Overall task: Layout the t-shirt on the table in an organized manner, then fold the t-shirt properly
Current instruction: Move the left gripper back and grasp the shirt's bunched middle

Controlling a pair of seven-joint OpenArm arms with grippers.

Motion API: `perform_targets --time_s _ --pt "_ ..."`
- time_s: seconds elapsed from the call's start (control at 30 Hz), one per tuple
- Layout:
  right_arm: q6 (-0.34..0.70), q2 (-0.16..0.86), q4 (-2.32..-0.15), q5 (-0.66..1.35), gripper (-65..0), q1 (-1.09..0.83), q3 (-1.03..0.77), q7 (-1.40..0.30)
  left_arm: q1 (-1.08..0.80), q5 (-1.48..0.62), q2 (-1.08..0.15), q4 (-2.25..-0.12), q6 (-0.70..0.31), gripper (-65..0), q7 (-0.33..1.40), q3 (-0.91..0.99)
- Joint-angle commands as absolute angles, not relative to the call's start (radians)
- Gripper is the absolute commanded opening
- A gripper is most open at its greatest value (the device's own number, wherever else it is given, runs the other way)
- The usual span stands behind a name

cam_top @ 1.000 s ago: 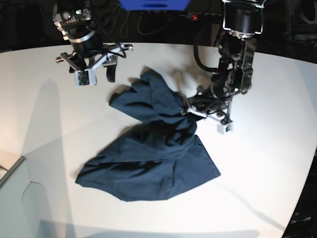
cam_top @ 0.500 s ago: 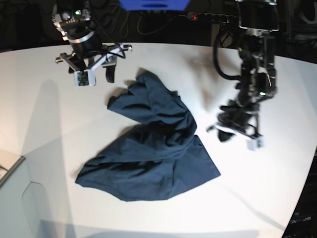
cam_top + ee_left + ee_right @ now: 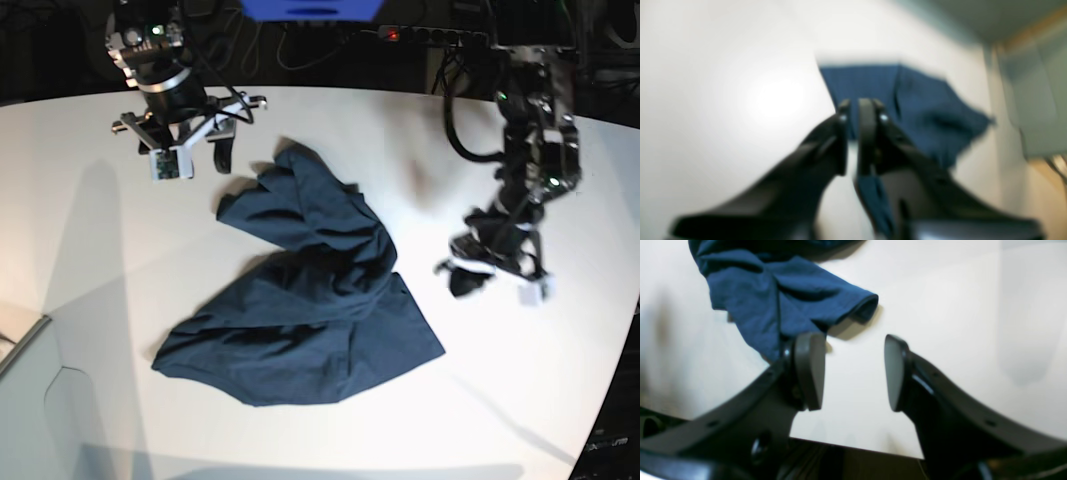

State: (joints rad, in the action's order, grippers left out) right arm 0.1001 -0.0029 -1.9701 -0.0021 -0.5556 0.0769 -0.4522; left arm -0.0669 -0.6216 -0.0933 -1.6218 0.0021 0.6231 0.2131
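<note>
The dark navy t-shirt (image 3: 300, 285) lies crumpled in a heap on the middle of the white table (image 3: 520, 400). My left gripper (image 3: 466, 281) hangs to the right of the shirt, apart from it. The blurred left wrist view shows this gripper (image 3: 852, 111) with its jaws a narrow slit apart and nothing between them, the t-shirt (image 3: 923, 100) beyond. My right gripper (image 3: 222, 152) hovers just past the shirt's far left corner. In its wrist view the right gripper (image 3: 855, 371) stands open and empty over the bare table (image 3: 957, 306), and a sleeve of the t-shirt (image 3: 790, 306) lies by its left finger.
A power strip (image 3: 420, 33) with a red light and cables runs along the dark back edge. A blue object (image 3: 310, 8) sits at the top centre. A grey box (image 3: 30, 400) stands at the lower left. The table's curved edge runs down the right side.
My left gripper has let go of the shirt's right edge and swung right and nearer, off the cloth. The lifted fold has dropped back onto the heap. The right arm has hardly moved.
</note>
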Motion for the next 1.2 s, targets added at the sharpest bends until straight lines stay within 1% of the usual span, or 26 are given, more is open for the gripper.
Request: perform_targets --time_s 0.0,0.03,0.13,0.2,0.33,0.53,0.63,0.7,1.17 --pt "0.108 -0.005 -1.988 0.002 -35.9 -0.558 0.077 -0.429 -0.054 -0.651 -0.093 -1.623 -0.005 -48.3 0.59 0.216" --pt "0.108 -0.005 -1.988 0.002 -35.9 -0.558 0.077 -0.429 -0.064 -0.661 -0.081 -1.598 -0.004 -42.8 0.59 0.216" --pt "0.108 -0.004 -1.988 0.002 -35.9 -0.558 0.077 -0.429 -0.073 -0.661 -0.05 -1.517 -0.004 -30.1 0.59 0.193" --pt "0.108 -0.004 -1.988 0.002 -35.9 -0.558 0.077 -0.429 -0.076 -0.662 -0.053 -1.471 -0.004 -26.4 0.59 0.147" --pt "0.108 -0.004 -1.988 0.002 -35.9 -0.558 0.077 -0.429 -0.088 -0.667 -0.053 -1.42 -0.004 -28.3 0.581 0.099" --pt "0.108 -0.002 -1.988 0.002 -35.9 -0.556 0.077 -0.429 -0.077 -0.659 -0.047 -1.348 -0.004 -28.7 0.581 0.094" --pt "0.108 -0.002 -1.988 0.002 -35.9 -0.556 0.077 -0.429 -0.077 -0.659 -0.047 -1.336 -0.004 -31.4 0.581 0.094" --pt "0.108 -0.002 -1.988 0.002 -35.9 -0.556 0.077 -0.429 -0.077 -0.659 -0.047 -1.333 -0.004 -31.9 0.581 0.094" --pt "0.108 -0.002 -1.988 0.002 -35.9 -0.556 0.077 -0.429 -0.077 -0.657 -0.027 -1.333 -0.004 -31.9 0.581 0.094"
